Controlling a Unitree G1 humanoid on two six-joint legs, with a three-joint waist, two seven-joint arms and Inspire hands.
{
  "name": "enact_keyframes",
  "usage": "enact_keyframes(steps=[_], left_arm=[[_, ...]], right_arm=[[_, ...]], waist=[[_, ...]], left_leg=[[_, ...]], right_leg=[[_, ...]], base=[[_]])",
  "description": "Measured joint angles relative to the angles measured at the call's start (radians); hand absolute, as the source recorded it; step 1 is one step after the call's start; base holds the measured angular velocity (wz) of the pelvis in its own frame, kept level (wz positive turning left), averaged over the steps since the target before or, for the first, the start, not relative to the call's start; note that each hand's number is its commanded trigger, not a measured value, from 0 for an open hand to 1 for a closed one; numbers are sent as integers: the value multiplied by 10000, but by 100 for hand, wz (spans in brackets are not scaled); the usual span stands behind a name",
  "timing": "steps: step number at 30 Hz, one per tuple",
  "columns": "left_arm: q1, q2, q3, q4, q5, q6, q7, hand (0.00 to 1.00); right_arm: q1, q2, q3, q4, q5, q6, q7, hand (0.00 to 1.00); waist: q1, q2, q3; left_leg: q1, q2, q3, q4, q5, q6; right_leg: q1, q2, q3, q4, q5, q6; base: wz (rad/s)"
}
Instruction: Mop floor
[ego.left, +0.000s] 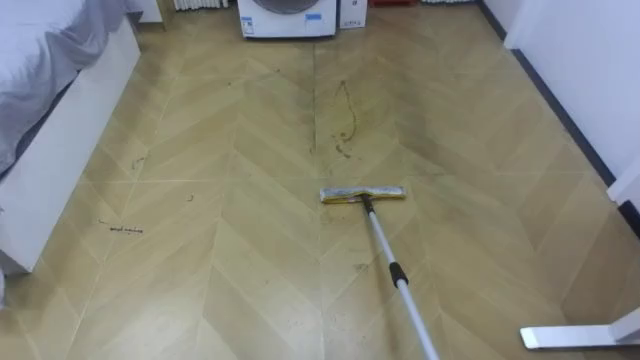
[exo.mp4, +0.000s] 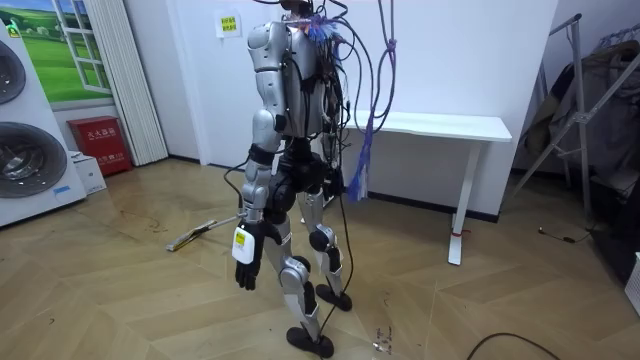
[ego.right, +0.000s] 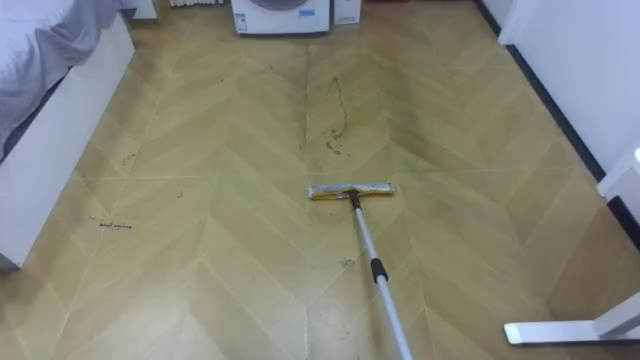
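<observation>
We find the left hand (exo.mp4: 245, 272) in the room view, hanging beside the thigh. Its fingers are slack and point down, with nothing in them. Just behind that forearm the upper end of the mop (exo.mp4: 200, 233) slips out of our sight, so we cannot tell what holds it there. From that spot the mop slants down to the floor (exo.mp4: 120, 290) toward the washing machine (exo.mp4: 25, 150). The robot stands facing the washing machine, well apart from it.

From the head camera we read the long axis plainly. The handle (ego.left: 389, 255) comes in at the bottom edge, right of middle, and runs toward the washing machine, leaning a little to the left. The mop head (ego.left: 362, 194) lies flat on the wood, set crosswise to the handle, its broad side facing the washing machine. Between the mop head and the washing machine we see dark scribbled marks (ego.left: 343, 150) on the boards. Left of the washing machine, along the floor's edge, stands a white bed (ego.left: 70, 130) with a grey cover. Far from the washing machine, at the lower right, lies the white foot (ego.left: 570, 337) of the worktop (exo.mp4: 440, 125).
</observation>
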Motion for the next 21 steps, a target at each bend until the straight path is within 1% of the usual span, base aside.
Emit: enact_keyframes(steps=[3,6,11,16,21], left_arm=[[22,-1,-5,-3,-3,47,0,0],[28,-1,-21,10,-99,176,0,0],[38,-26,-22,17,-313,199,-3,0],[-113,-41,-25,22,-266,205,-1,0],[-386,-53,-25,68,-261,196,-5,0]], right_arm=[[7,0,70,1,109,6,-17,100],[-1,4,65,23,102,6,-2,100],[-11,23,51,92,116,5,21,100],[-124,19,57,-35,53,3,-14,100],[-415,7,40,113,65,-2,-174,100]], waist=[[2,-19,-2],[-3,-27,-2],[-8,-23,1],[29,-28,-17],[12,-44,10]], left_leg=[[-5,1,-2,-9,0,0],[-24,2,-3,-3,0,0],[-94,3,-1,10,0,0],[-679,6,31,129,1,1],[-1619,12,-59,589,1,1]], right_leg=[[2,5,2,5,1,0],[-11,9,-1,10,2,0],[-75,11,0,-1,0,-2],[-734,0,47,243,-6,-12],[-1481,-36,-52,538,14,-45]], base=[[0],[0],[0],[-2],[5]])
